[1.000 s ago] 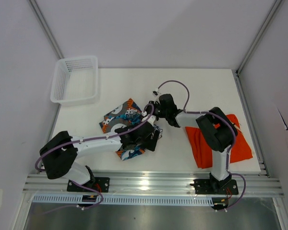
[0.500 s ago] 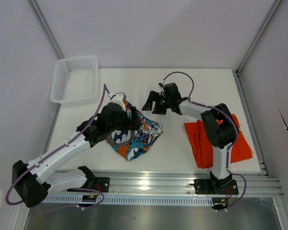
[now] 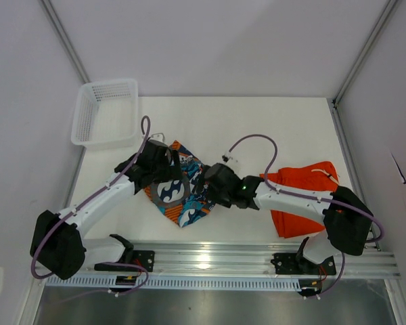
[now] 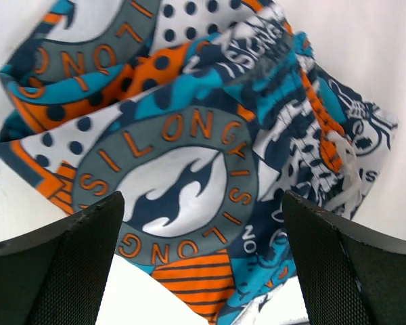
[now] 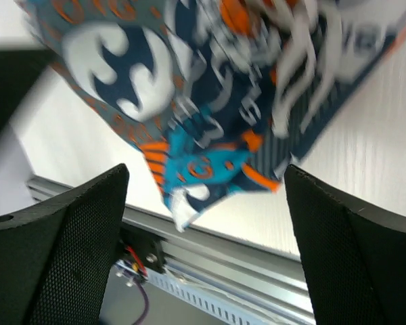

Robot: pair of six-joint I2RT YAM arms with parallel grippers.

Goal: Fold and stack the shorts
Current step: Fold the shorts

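1. Currently, the patterned shorts (image 3: 183, 193) lie on the table (image 3: 257, 128) left of centre and toward the near edge, as a loosely doubled bundle. The edges are uneven and a round emblem faces up.
2. The orange shorts (image 3: 291, 220) lie flat at the right near side, partly hidden under the right arm. They look fairly compact, but whether they are properly folded cannot be told from above.
3. The two pairs lie well apart, so the stacking has not been done.
4. The left gripper (image 4: 201, 198) hangs over the patterned pair with its jaws spread wide and nothing between them.
5. The right gripper (image 5: 206, 169) is likewise spread and empty. It hovers over the right-hand edge of the same pair, well back from the table's front rail.
6. By this reading, the patterned pair is mid-fold. It needs squaring up, and then one pair has to be laid on the other.
7. The white basket (image 3: 108, 82) stands at the far left corner with no fabric in it.
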